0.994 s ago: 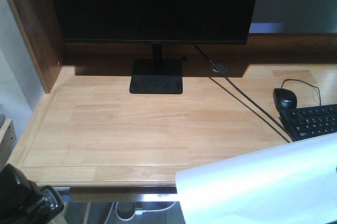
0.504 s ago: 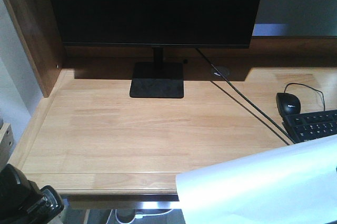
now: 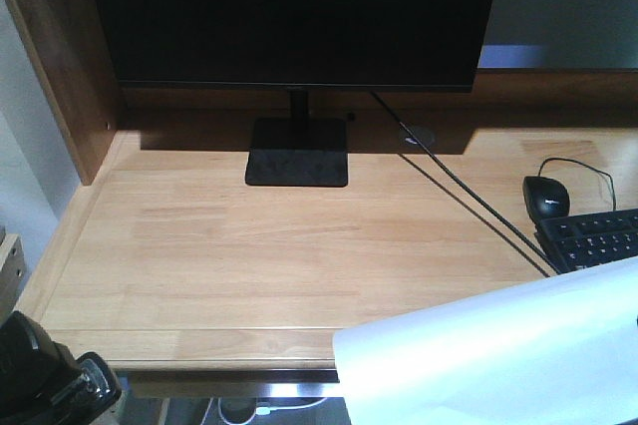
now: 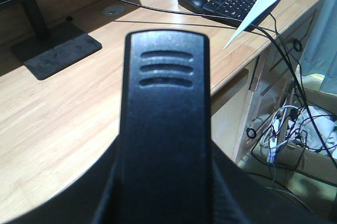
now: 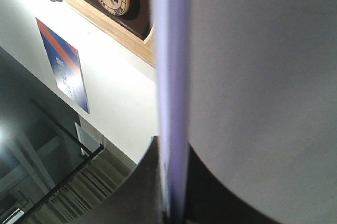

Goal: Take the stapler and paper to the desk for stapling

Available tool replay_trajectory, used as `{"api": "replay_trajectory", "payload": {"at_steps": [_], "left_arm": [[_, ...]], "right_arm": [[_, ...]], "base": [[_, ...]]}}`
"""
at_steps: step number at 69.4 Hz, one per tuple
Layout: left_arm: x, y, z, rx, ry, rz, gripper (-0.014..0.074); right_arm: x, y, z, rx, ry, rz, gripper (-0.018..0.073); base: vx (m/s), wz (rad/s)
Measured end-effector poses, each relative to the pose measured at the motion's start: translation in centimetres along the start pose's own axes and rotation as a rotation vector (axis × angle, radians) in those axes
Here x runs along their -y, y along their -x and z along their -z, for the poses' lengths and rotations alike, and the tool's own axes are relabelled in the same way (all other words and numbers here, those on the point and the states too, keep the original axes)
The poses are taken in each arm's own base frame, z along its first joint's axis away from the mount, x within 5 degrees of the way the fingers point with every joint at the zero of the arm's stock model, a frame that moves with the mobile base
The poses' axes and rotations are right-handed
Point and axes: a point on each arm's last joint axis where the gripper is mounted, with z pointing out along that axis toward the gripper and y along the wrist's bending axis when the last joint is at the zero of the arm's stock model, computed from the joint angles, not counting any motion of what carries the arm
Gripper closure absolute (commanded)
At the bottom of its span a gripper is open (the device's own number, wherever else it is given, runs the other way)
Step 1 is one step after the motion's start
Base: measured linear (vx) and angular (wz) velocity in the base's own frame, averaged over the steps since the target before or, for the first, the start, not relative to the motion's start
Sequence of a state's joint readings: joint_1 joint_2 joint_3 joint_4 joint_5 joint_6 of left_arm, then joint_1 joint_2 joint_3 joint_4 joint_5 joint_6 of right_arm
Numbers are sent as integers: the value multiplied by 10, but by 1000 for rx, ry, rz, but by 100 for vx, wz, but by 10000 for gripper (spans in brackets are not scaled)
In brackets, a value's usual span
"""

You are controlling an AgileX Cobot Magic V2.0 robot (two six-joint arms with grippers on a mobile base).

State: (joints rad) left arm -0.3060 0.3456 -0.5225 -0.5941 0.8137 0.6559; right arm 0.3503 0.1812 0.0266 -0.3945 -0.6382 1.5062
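Closest in, the left hand (image 4: pixel 164 203) is clenched on the stapler (image 4: pixel 166 103). In its wrist view the black body runs straight up out of the grip, with dark fingers flanking it at the bottom. Its slotted end points out over the tabletop (image 3: pixel 249 245). From the front, stapler and hand sit at the lower left corner, nearer than the tabletop's rounded front edge and not resting on the wood. A bit of silvery metal shows there.

The right hand (image 5: pixel 171 205) is grasping the paper (image 3: pixel 488 355). Its wrist view shows the sheets edge-on, rising from the dark grip as a thin pale line, with the flat white face filling the right side. From the front the paper is held up at the lower right. Its left end hangs past the front edge and its upper edge crosses in front of the keyboard (image 3: pixel 593 235). Whether it touches the wood I cannot tell.

Farther back, a black mouse (image 3: pixel 545 193) lies just beyond the keyboard. A dark cable (image 3: pixel 459 196) runs diagonally between the keyboard and the back of the tabletop. At the rear middle the stand base (image 3: pixel 297 153) rests under the dark monitor (image 3: pixel 289 11).
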Motion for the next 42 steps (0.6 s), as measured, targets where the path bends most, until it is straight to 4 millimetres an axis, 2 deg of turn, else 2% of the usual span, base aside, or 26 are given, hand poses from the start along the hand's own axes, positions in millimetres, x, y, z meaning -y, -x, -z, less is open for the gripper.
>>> {"api": "replay_trajectory", "payload": {"at_steps": [42], "left_arm": [[-1,1,0,8,6,0,603]], "right_arm": [[0,0,0,0,0,0,565]], "base": [[0,0]]}}
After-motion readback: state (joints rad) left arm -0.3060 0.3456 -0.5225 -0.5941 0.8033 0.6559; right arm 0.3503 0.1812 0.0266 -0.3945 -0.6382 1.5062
